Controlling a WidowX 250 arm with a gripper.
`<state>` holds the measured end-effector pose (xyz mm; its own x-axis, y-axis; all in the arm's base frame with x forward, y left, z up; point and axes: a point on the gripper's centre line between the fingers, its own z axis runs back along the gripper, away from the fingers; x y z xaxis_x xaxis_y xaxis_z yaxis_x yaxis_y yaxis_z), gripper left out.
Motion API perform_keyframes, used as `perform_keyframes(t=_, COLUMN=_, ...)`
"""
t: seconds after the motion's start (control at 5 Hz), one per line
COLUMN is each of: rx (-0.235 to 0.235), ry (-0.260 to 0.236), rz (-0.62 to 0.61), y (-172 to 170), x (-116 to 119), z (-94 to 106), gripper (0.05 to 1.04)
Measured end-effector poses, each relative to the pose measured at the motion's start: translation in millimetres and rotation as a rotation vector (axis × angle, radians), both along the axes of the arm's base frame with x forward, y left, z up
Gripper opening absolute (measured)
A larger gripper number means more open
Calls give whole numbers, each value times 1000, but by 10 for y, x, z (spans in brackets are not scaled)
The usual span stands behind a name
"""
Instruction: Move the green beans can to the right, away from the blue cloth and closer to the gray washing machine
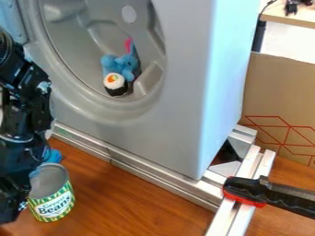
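Striped can (52, 197) beside black arm (23, 115), jaws' gap and hold — can't tell, wood (135, 207) between can and metal rail's (154, 176) edge

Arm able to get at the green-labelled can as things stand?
Probably yes: the can stands upright close beside the arm, nothing on top; the metal rail behind could limit approach from that side.

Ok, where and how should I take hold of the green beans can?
I'd come from above and grip the green beans can across its upper wall, just below the rim, on the picture's left and right sides. It stands upright with a round wall, and a blue object sits close behind.
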<state>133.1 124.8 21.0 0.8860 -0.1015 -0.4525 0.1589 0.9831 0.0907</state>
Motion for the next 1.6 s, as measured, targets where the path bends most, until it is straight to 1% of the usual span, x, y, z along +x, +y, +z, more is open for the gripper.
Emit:
perform_keyframes(t=0.2, rx=-74, ry=-108, rz=-141, y=-71, x=93, z=-160, gripper=999)
perform_keyframes(t=0.4, rx=-59, ry=-201, rz=-151, y=-56, x=249, z=-378, gripper=999)
perform_keyframes(t=0.6, rx=-59, ry=-319, rz=-96, y=-75, x=465, z=-413, gripper=999)
perform_keyframes(t=0.8, rx=-70, ry=-417, rz=-59, y=-142, x=901, z=-321, gripper=999)
perform_keyframes(t=1.0, rx=-97, ry=-444, rz=-17, y=-182, x=1037, z=-270, gripper=999)
perform_keyframes(t=1.2, rx=-117, ry=-430, rz=21, y=-211, x=1039, z=-241, gripper=999)
perform_keyframes(t=1.4, rx=-51, ry=-351, rz=79, y=-142, x=898, z=-115, gripper=999)
perform_keyframes(t=1.6, rx=26, ry=-237, rz=122, y=-99, x=604, z=-26, gripper=999)
